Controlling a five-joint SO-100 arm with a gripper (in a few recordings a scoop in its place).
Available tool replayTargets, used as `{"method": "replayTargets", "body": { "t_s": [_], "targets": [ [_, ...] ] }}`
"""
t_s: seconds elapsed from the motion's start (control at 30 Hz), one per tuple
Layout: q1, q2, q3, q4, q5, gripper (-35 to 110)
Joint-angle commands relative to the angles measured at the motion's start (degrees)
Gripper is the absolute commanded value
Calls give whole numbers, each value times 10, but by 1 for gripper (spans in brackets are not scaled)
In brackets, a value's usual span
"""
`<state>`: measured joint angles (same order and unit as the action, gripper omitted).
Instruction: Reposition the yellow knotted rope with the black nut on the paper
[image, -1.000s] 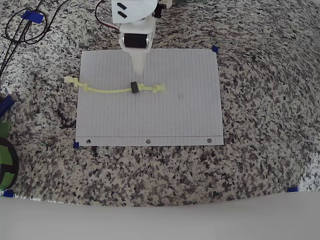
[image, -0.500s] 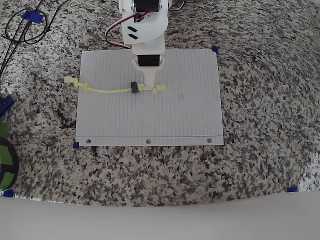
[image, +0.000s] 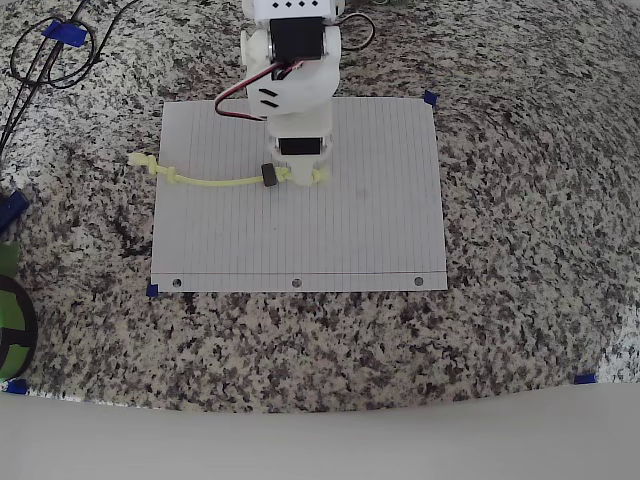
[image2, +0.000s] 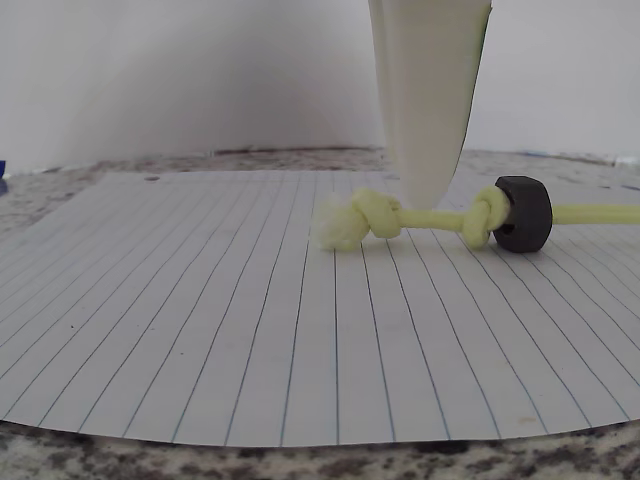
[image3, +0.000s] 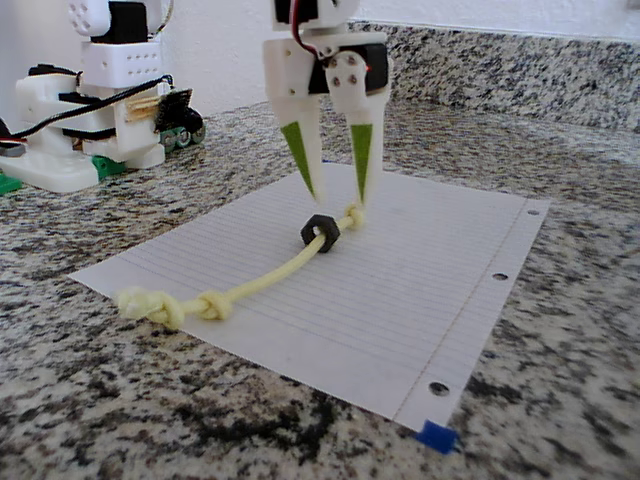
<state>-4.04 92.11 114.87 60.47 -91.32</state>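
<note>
A thin, pale yellow-green twisted cord, the yellow knotted rope, lies across the far half of a large white lined sheet, the paper, in the overhead view. Its left end runs off the paper's left edge onto the speckled grey-and-black granite table. 2 small knots sit near each frayed end — 4 in all, as far as the views show. 1 small black hexagonal metal nut, the black nut, is threaded on the cord just beside the right-hand pair of knots; in the wrist view it touches the nearer knot. The paper is flat, ruled with fine lines, with 3 punched holes along its near edge and small blue tape tabs at its corners.

The white plastic gripper hangs tip-down over the rope's right end. Its 2 tapered, green-faced fingers stand apart — one tip hangs above the nut, the other reaches down by the end knots. In the wrist view, 1 smooth white fingertip reaches the cord between the 2 knots.
</note>
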Motion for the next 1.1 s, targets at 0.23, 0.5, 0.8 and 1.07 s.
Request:
{"method": "replayTargets", "body": {
  "t_s": [0.23, 0.5, 0.8, 1.07],
  "targets": [
    [-24, -37, -45, -1, 6, 40],
    [-32, -54, -49, -13, 6, 29],
    [-26, -62, -51, -19, 5, 24],
    [-25, -69, -51, -20, 5, 28]
  ]
}}
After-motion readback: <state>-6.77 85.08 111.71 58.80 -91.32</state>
